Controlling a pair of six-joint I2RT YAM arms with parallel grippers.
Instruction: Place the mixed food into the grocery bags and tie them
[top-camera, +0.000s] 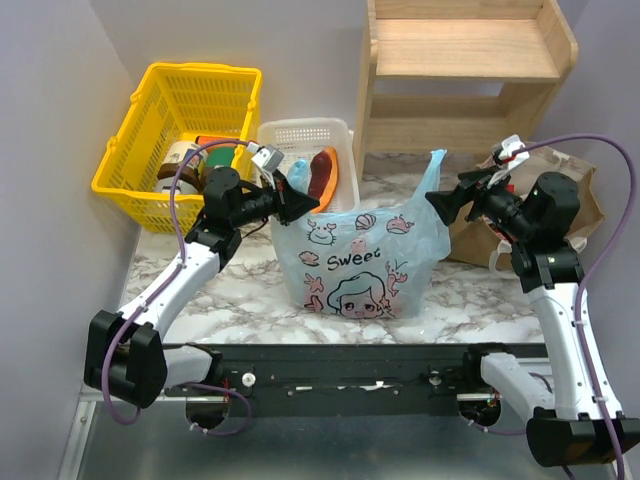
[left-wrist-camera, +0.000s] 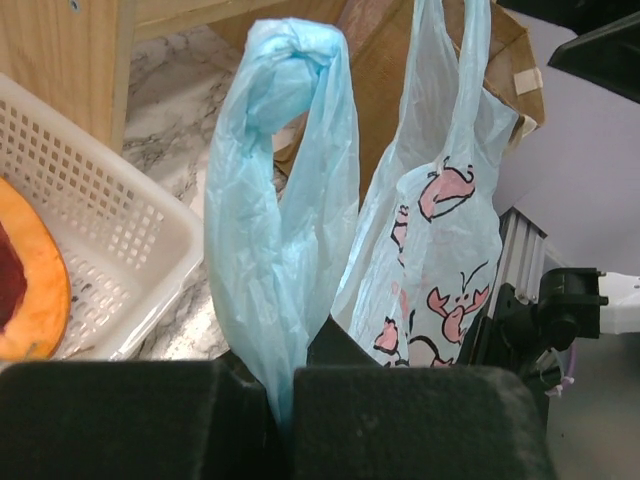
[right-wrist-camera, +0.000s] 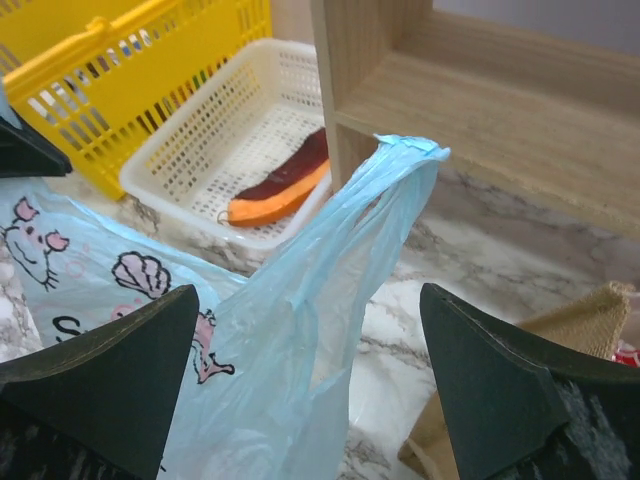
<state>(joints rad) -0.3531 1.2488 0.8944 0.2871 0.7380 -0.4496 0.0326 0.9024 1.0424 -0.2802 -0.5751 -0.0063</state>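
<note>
Two bags on bench (top-camera: 240, 300): blue bag (top-camera: 355, 265) centre, brown bag (top-camera: 580, 190) right. Left claw (top-camera: 300, 203) clamps one blue handle (left-wrist-camera: 285, 200); right claw (top-camera: 440, 207) gapes wide near the other handle (right-wrist-camera: 390, 190). One basket (top-camera: 150, 120), one tray (top-camera: 300, 132) behind.

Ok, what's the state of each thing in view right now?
Blue bag: upright, handles apart, untied.
Left hand: shut on its left handle.
Right hand: open, gripping nothing.
Right handle: standing up, free.
Brown bag: slumped behind the right arm, unheld.
White tray: holds the purple-and-orange wedge.
Yellow basket: holds jars.
</note>
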